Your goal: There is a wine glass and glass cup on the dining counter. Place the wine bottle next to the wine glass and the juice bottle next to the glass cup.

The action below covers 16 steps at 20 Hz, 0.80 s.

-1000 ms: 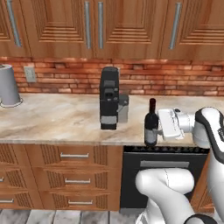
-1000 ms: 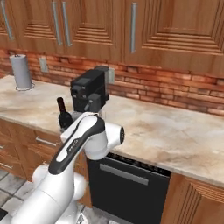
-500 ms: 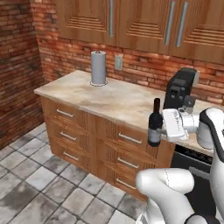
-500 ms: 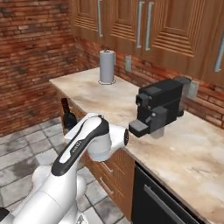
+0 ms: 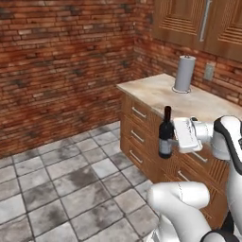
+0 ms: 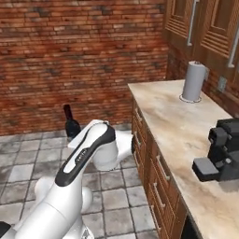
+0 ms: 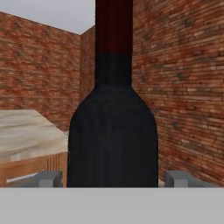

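Note:
The wine bottle (image 5: 165, 134) is slim and dark with a dark red top. It hangs upright in the air in front of the wall counter's drawers, with my gripper (image 5: 168, 143) shut on its body from the right. In the right base view the wine bottle (image 6: 71, 123) peeks out behind my arm, over the tiled floor. The hand view has the wine bottle (image 7: 113, 131) close up between my two fingertips (image 7: 48, 178). The wine glass, glass cup, juice bottle and dining counter are out of view.
A marble wall counter (image 5: 156, 92) over wooden drawers runs along the right, with a paper towel roll (image 5: 183, 74) on it. A black coffee machine (image 6: 221, 151) stands nearer on it. Brick walls lie behind, and a grey tiled floor (image 5: 61, 179) spreads to the left.
The whole picture has swung left as the base turned: the counter has slid to the right and the brick wall and floor have come in. The bottle stays in my gripper.

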{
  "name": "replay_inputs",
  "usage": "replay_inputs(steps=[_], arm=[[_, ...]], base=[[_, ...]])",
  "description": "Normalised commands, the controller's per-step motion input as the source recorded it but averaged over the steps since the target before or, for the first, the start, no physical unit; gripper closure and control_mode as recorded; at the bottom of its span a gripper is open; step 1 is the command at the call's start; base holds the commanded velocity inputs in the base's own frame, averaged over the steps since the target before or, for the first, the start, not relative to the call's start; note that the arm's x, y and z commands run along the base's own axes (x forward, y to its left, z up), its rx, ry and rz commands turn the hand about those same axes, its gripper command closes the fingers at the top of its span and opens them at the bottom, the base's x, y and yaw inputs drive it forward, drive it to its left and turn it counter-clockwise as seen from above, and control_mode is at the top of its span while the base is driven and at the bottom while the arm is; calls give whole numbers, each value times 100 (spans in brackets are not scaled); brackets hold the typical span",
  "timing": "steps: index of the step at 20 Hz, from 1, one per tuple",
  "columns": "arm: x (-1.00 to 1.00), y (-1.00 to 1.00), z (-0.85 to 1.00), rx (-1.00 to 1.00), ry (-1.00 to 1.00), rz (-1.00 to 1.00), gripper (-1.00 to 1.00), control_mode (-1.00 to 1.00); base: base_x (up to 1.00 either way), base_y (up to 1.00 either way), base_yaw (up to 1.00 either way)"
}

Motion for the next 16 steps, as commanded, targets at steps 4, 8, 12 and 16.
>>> replay_inputs(steps=[4, 8, 12, 16], arm=[[0, 0, 0, 0, 0, 0, 100, 100], [0, 0, 0, 0, 0, 0, 100, 100], [0, 0, 0, 0, 0, 0, 100, 100], [0, 0, 0, 0, 0, 0, 100, 100]], base=[[58, 17, 39], [77, 22, 21], [88, 12, 19], [94, 8, 17]])
